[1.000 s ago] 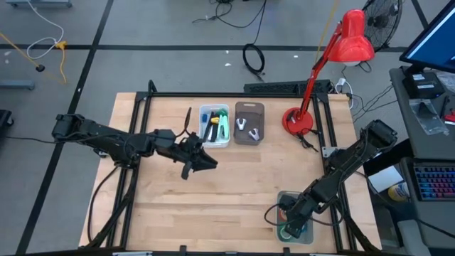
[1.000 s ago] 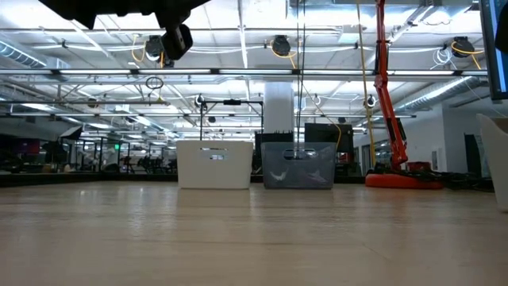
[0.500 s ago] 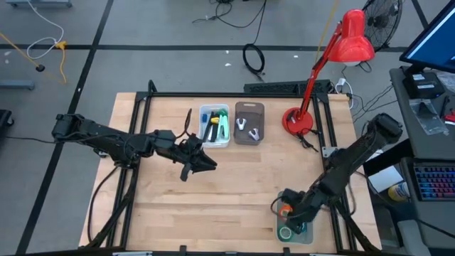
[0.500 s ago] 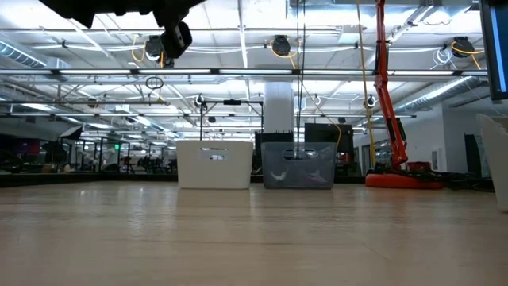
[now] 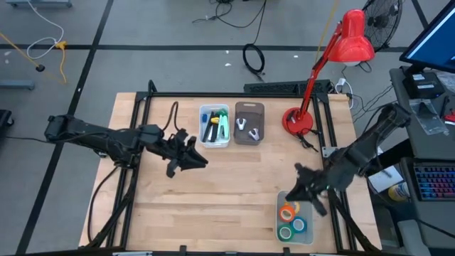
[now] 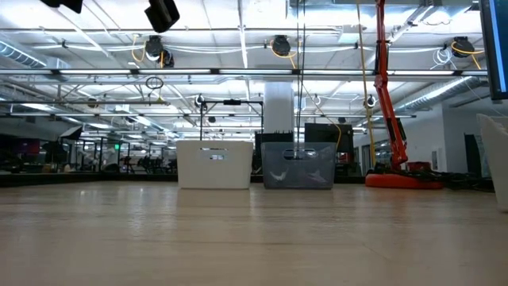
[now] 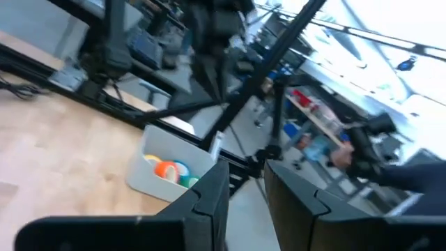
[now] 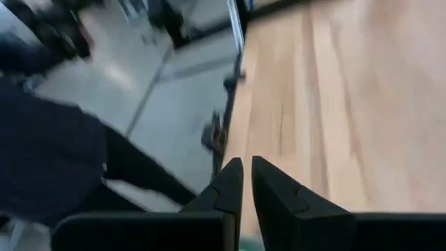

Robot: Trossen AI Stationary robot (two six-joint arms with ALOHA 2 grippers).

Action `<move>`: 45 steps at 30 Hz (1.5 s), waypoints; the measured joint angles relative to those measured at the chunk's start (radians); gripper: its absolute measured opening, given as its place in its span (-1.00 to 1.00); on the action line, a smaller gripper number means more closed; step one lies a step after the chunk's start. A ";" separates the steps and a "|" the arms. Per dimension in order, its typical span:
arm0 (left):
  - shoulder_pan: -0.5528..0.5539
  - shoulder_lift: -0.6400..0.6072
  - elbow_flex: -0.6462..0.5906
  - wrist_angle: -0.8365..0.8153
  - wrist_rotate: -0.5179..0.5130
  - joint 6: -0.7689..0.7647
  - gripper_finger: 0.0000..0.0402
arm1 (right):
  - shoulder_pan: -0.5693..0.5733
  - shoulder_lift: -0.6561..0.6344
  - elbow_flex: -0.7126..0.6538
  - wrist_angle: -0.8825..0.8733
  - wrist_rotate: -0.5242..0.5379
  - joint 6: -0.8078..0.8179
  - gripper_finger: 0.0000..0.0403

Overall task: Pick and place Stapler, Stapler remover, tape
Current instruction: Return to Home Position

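The tape rolls (image 5: 291,219), orange, green and blue, lie in a clear bin (image 5: 281,197) at the table's near right. The left wrist view shows them too (image 7: 167,169). Coloured staplers (image 5: 212,125) sit in a white bin (image 5: 215,142) at the far middle. Pale staple removers (image 5: 245,126) sit in the grey bin (image 5: 249,108) beside it. My right gripper (image 5: 298,171) (image 8: 247,164) hangs shut and empty above the table, just beyond the tape bin. My left gripper (image 5: 204,162) (image 7: 246,173) hovers left of centre, its fingers a little apart with nothing between them.
A red desk lamp (image 5: 298,121) stands at the far right corner. A black frame (image 5: 234,94) runs around the table's edges. A person in dark clothes (image 8: 42,160) stands beside the table. Bare wood (image 5: 227,192) lies between the two arms.
My right gripper has risen out of the tape bin, drawn back toward the far edge and rolled its wrist; the rolls it covered now show in the bin. My left gripper has risen a little and moved slightly toward the table's left.
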 joint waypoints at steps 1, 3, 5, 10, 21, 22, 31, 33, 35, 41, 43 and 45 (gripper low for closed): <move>0.000 -0.003 0.000 0.000 0.014 -0.013 -0.53 | -0.016 -0.028 0.000 0.006 0.000 -0.023 -0.89; 0.000 -0.008 0.000 -0.001 0.046 -0.014 -0.53 | -0.043 -0.083 0.000 0.021 0.000 -0.057 -0.90; 0.000 -0.009 0.000 0.001 0.067 0.009 -0.53 | -0.058 -0.137 0.000 0.027 -0.001 -0.093 -0.89; 0.000 -0.012 0.000 0.000 0.092 0.064 -0.53 | -0.067 -0.221 0.000 0.033 -0.012 -0.244 -0.88; 0.000 -0.012 0.000 0.001 0.102 0.223 -0.53 | -0.318 -0.207 -0.095 0.009 -0.341 -0.285 -0.88; 0.000 -0.011 0.000 0.001 0.101 0.231 -0.53 | -0.355 -0.206 -0.110 0.024 -0.386 -0.284 -0.88; 0.064 -0.017 0.000 -0.034 0.146 0.347 -0.53 | -0.681 -0.214 -0.145 0.133 -0.766 -0.381 -0.88; 0.099 -0.032 0.000 -0.047 0.189 0.349 -0.53 | -0.735 -0.229 -0.145 0.114 -0.810 -0.386 -0.88; 0.126 -0.057 0.000 -0.070 0.198 0.353 -0.53 | -0.775 -0.253 -0.145 0.079 -0.826 -0.386 -0.88; 0.158 -0.193 0.000 -0.231 0.177 0.375 -0.53 | -0.817 -0.368 -0.145 0.013 -0.846 -0.397 -0.90; 0.152 -0.240 0.000 -0.283 0.169 0.406 -0.53 | -0.820 -0.405 -0.145 0.013 -0.845 -0.397 -0.90; 0.151 -0.288 0.000 -0.313 0.167 0.431 -0.53 | -0.820 -0.436 -0.145 0.014 -0.840 -0.397 -0.89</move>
